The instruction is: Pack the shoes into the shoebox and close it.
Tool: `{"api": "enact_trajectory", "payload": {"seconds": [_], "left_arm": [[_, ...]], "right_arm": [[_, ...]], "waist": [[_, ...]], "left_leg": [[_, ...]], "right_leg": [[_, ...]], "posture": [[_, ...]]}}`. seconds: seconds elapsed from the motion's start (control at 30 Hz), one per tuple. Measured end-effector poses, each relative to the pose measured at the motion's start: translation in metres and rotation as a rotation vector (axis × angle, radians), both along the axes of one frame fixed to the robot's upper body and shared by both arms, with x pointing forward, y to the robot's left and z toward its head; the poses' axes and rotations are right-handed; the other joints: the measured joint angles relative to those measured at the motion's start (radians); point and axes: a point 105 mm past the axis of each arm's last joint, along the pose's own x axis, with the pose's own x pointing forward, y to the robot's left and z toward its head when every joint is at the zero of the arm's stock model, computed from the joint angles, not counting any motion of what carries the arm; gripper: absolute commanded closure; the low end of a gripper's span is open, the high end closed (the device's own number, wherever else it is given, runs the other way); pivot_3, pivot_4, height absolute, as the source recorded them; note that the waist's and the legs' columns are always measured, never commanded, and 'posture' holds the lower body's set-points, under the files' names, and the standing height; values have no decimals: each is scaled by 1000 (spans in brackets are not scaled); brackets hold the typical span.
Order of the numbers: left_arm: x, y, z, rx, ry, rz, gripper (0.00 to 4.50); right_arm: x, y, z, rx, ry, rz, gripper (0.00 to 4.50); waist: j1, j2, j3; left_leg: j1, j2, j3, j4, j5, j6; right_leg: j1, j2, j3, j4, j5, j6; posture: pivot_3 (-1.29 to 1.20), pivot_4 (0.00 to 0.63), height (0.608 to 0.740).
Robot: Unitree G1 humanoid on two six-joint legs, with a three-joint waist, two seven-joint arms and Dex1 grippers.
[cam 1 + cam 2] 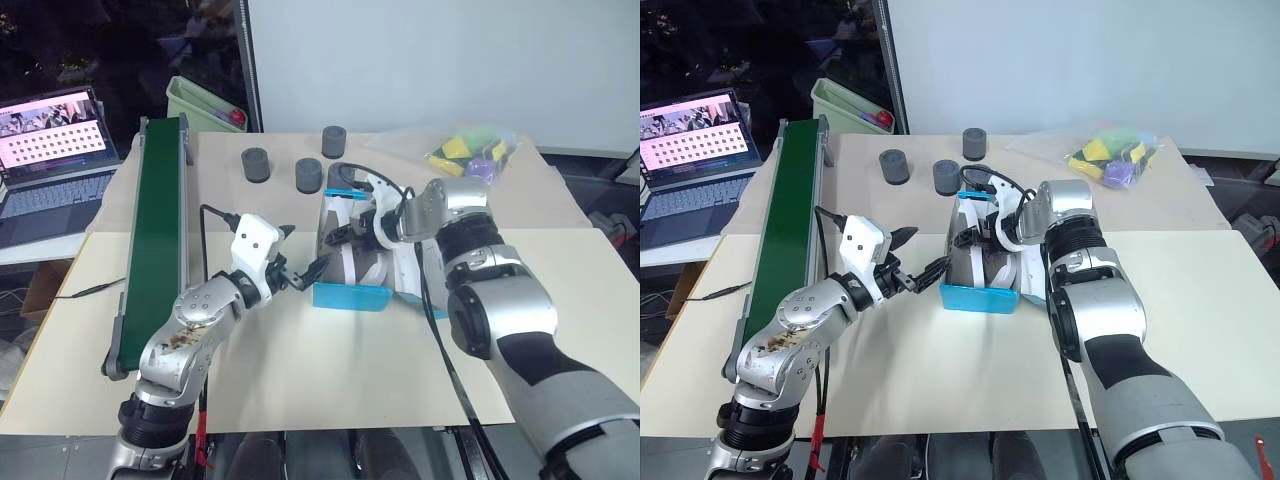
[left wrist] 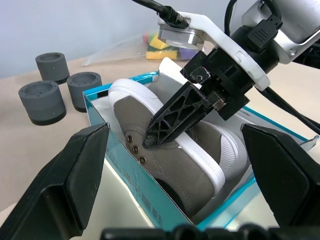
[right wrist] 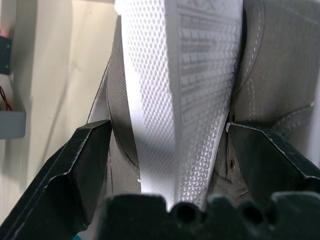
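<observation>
Both shoes (image 2: 175,150) lay beneath my open right claw (image 2: 167,122), packed in the shoebox (image 1: 350,296); my left claw (image 1: 300,272) was open beside it; gripping a shoe to adjust it in the box came next, I judged.

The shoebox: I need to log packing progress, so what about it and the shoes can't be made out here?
- Shoebox lid: hidden behind the right gripper and arm in the eye views.
- Shoes: toe ends cut off in the right wrist view.
- Box floor: covered by the shoes, left wrist view.
</observation>
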Motion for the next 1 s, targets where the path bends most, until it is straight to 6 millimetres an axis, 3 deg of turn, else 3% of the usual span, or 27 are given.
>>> {"api": "enact_trajectory", "payload": {"seconds": [0.17,0.3,0.53,0.6,0.7,0.9,1.0], "left_arm": [[-1,-1,-1,2,5,-5,0],[-2,-1,-5,2,16,-6,0],[-6,0,-7,1,21,-3,0],[-6,0,-8,1,21,-2,0],[-7,0,-8,1,24,-2,0],[-7,-2,-8,-7,24,-6,0],[-8,-4,-10,-9,29,-11,0]], "right_arm": [[-7,6,-6,-70,20,69,61],[-9,13,-15,-95,31,100,1114],[-4,10,-23,-139,14,94,3564],[-4,11,-22,-144,15,105,4039],[-6,12,-19,-155,16,138,4065],[-6,9,9,-177,-15,216,4079],[-13,11,5,-220,15,298,4089]], "waist": [[0,0,0],[0,0,0],[-3,0,0],[-3,0,0],[-3,0,0],[-1,1,0],[-2,1,0]], "left_leg": [[0,0,0,0,0,0],[1,0,0,0,0,0],[1,0,0,0,0,0],[1,0,0,0,0,0],[0,0,0,0,0,0],[-1,0,0,0,0,0],[-1,0,0,0,0,0]], "right_leg": [[0,0,0,0,0,0],[0,0,0,0,0,0],[0,0,0,0,0,0],[0,0,0,0,0,0],[-1,0,0,0,0,0],[-1,0,0,0,0,0],[-2,0,0,0,0,0]], "posture": [[0,150,729],[0,150,729],[0,150,729],[0,150,729],[0,150,729],[0,150,729],[0,150,729]]}}
